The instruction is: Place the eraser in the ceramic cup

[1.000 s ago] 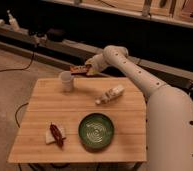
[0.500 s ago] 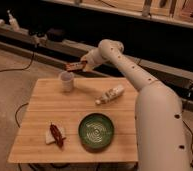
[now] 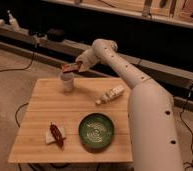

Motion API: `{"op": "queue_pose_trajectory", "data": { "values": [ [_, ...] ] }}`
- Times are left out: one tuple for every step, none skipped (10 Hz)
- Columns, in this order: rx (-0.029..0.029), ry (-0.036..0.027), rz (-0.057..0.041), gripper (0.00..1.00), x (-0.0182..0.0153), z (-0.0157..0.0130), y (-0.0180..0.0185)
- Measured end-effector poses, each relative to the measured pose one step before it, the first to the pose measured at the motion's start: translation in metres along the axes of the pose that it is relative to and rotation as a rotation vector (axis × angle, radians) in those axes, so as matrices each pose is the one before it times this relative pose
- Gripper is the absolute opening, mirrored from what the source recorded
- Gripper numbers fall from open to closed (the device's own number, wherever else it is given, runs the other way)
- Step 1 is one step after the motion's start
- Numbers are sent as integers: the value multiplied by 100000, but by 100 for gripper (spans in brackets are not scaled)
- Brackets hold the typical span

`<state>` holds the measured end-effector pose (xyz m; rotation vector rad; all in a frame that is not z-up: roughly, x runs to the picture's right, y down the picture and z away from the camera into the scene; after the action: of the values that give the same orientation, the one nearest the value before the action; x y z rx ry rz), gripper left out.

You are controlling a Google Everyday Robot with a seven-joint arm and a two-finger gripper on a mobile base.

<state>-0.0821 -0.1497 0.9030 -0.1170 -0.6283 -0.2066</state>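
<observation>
The white ceramic cup [image 3: 66,82] stands upright near the far left edge of the wooden table [image 3: 40,107]. My gripper [image 3: 72,68] reaches over from the right and is shut on the eraser [image 3: 68,67], a small flat reddish block with a dark face. The eraser hangs just above the cup's rim, apart from it. My white arm [image 3: 135,85] stretches across the table's right side.
A white bottle-like object [image 3: 110,94] lies on its side right of the middle. A green bowl [image 3: 96,132] sits at the front. A red chili pepper [image 3: 55,134] on a white piece lies at the front left. Cables run along the floor on the left.
My gripper has moved left with the eraser, from right of the cup to just above its rim. The things on the table have not moved.
</observation>
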Motion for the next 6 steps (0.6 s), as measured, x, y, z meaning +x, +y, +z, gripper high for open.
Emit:
{"op": "queue_pose_trajectory", "data": {
  "values": [
    [-547,-338,-303,0,-250,163,-98],
    [-502,-292,-88,0,-175,114,-97],
    [-500,-463,-19,0,-239,136,-200],
    [-441,-558,48,0,-247,201,-134],
    [-492,-488,-17,0,-208,251,-20],
    [-1150,-864,95,0,-294,505,178]
  ]
}}
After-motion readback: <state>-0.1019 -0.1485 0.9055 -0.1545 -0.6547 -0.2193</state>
